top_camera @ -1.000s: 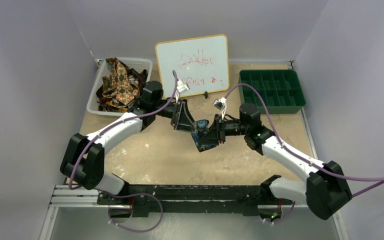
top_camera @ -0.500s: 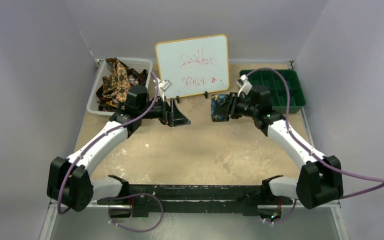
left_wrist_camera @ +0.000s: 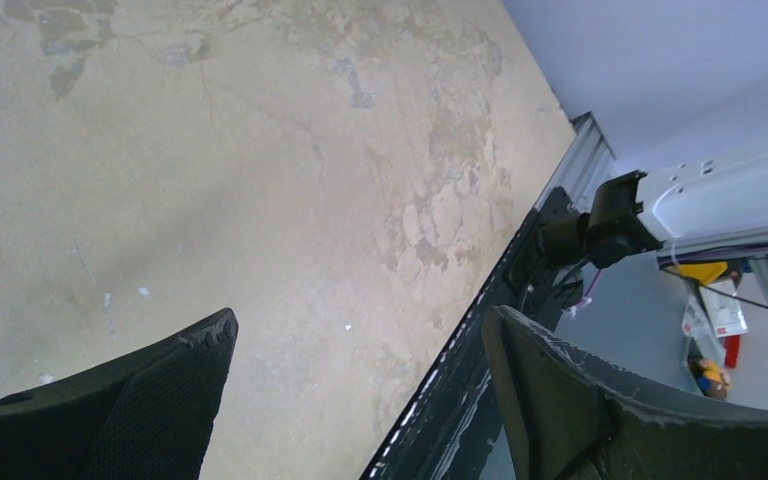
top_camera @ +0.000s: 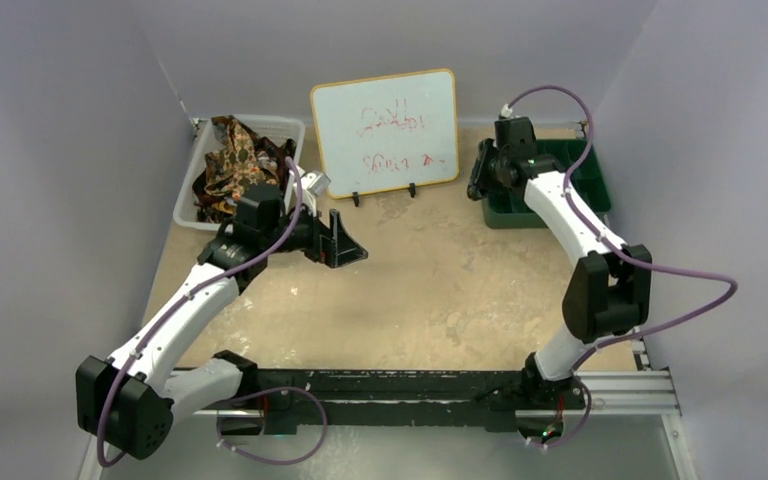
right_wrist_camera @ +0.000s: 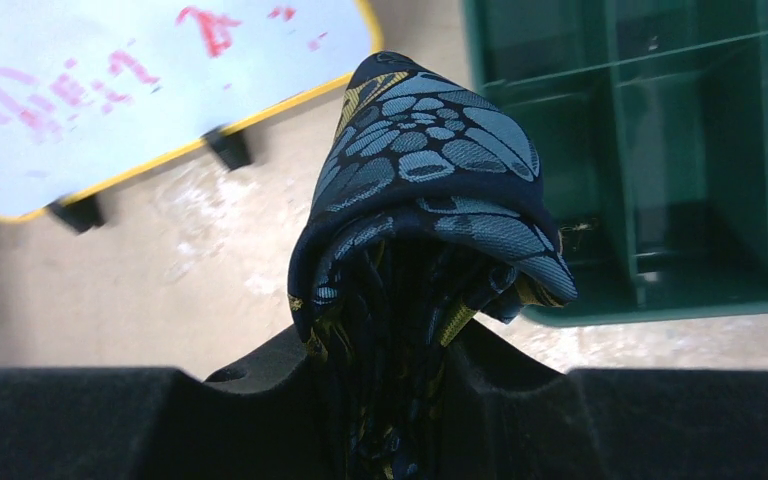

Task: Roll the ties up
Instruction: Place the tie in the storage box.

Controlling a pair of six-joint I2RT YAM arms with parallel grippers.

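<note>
A rolled dark navy tie [right_wrist_camera: 420, 190] with blue and gold print sits clamped between the fingers of my right gripper [right_wrist_camera: 390, 400], which is shut on it. In the top view the right gripper [top_camera: 480, 177] hangs at the left edge of the green compartment tray [top_camera: 592, 190], and the tie is hidden behind it. Several more ties [top_camera: 235, 160] in brown, gold and red lie heaped in the white basket [top_camera: 186, 205] at the back left. My left gripper [top_camera: 345, 245] hovers over the table just right of the basket, open, with only bare table between its fingers [left_wrist_camera: 160, 400].
A whiteboard [top_camera: 385, 130] with red writing stands at the back centre, between basket and tray. The tray's divided compartments [right_wrist_camera: 660, 150] lie right beside the held tie. The black front rail [left_wrist_camera: 480, 380] runs along the table's near edge.
My right arm swung from the table's middle to the back right, carrying the rolled tie to the green tray. The left gripper drew back leftward and opened wider.
</note>
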